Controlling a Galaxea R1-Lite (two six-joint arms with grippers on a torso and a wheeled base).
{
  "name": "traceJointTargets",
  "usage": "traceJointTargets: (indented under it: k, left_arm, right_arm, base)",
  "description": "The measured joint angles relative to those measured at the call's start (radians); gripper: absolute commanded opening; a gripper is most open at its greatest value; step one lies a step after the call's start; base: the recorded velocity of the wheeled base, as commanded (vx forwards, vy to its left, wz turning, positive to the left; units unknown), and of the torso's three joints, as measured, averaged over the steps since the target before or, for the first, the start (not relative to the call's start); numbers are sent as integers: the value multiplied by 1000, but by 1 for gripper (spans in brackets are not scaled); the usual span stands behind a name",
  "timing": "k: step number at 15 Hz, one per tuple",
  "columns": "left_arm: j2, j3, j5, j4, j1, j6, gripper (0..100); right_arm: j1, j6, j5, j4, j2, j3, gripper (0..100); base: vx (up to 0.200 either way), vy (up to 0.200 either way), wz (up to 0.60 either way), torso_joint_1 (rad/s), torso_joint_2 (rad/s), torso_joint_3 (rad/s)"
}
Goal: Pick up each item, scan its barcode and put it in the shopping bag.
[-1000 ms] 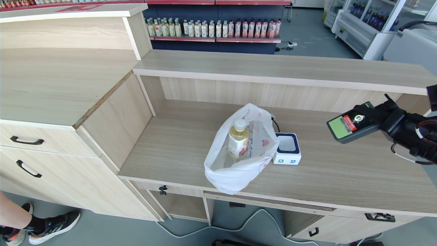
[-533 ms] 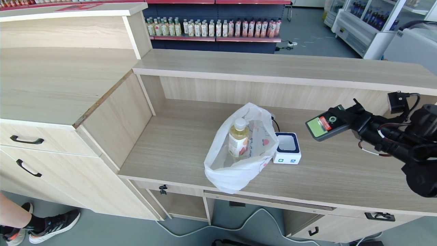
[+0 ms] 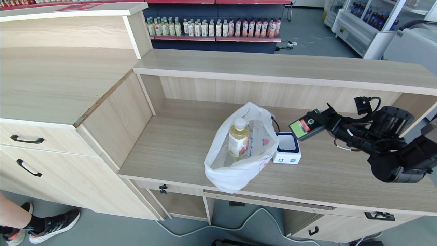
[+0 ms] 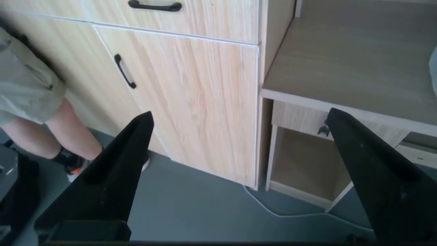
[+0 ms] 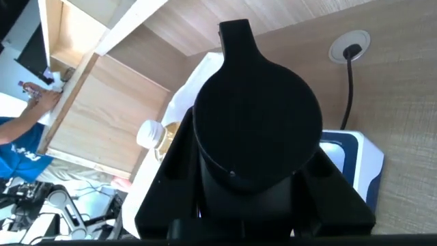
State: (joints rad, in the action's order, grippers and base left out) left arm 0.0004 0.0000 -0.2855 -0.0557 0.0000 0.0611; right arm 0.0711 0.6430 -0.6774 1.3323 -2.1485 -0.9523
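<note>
A: Right gripper (image 3: pixel 328 119) clamped on the box (image 3: pixel 305 125), right of centre, hanging just up-right of the scanner (image 3: pixel 287 149). We'd bring it over the glass, barcode face turned down, level.

B: Noted. Which face bears the barcode, we cannot tell. Bag (image 3: pixel 239 164) touches the scanner's left side, with the bottle (image 3: pixel 238 138) upright inside; its loose rim may snag. Left gripper (image 4: pixel 239 115) spread, empty, by the cabinet (image 4: pixel 191 75).
</note>
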Motion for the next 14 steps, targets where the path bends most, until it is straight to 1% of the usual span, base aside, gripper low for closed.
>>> traceJointTargets:
  k: [9, 14]
  left_arm:
    - [0, 0, -1, 0, 0, 0, 100]
    - [0, 0, -5, 0, 0, 3, 100]
  right_arm:
    - [2, -24, 1, 11, -50, -13, 0]
    - [1, -48, -27, 75, -84, -12, 0]
  base:
    - [0, 0, 0, 0, 0, 0]
    - [0, 0, 0, 0, 0, 0]
